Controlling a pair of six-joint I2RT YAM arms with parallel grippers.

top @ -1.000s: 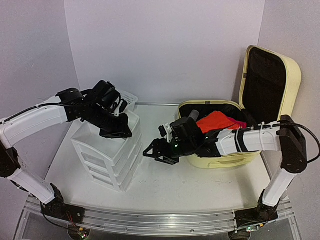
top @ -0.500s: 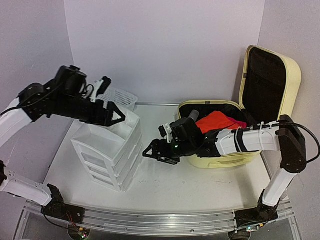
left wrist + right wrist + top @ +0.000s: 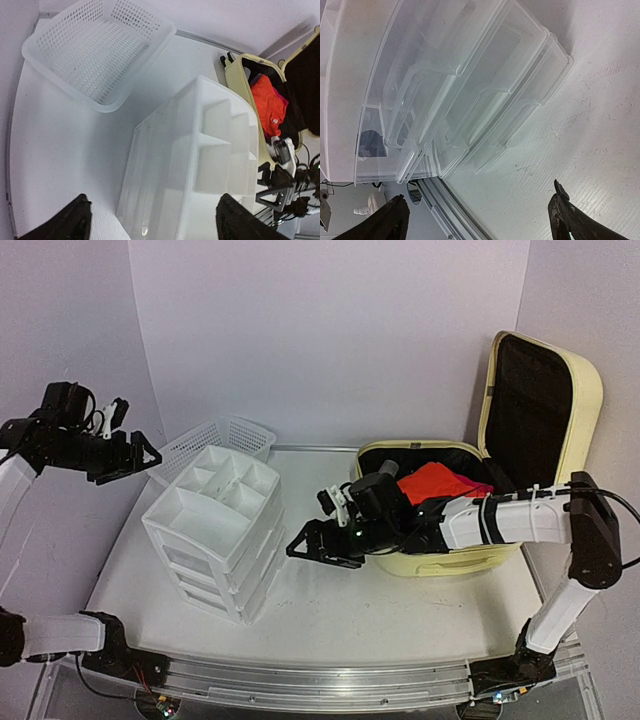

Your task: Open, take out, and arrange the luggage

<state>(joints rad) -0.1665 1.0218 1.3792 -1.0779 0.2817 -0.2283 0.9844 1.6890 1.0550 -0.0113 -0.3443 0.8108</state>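
Left arm (image 3: 70,448) farther from drawer organizer (image 3: 215,525)

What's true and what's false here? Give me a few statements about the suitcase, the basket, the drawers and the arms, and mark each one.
1. The pale yellow hard-shell suitcase has its lid standing open. True.
2. The suitcase is empty. False: a red-orange cloth lies inside it.
3. The white mesh plastic basket sits on top of the white plastic drawer organizer. False: it sits on the table, behind the organizer.
4. The right arm reaches out in front of the suitcase with its jaws open and nothing between them. True.
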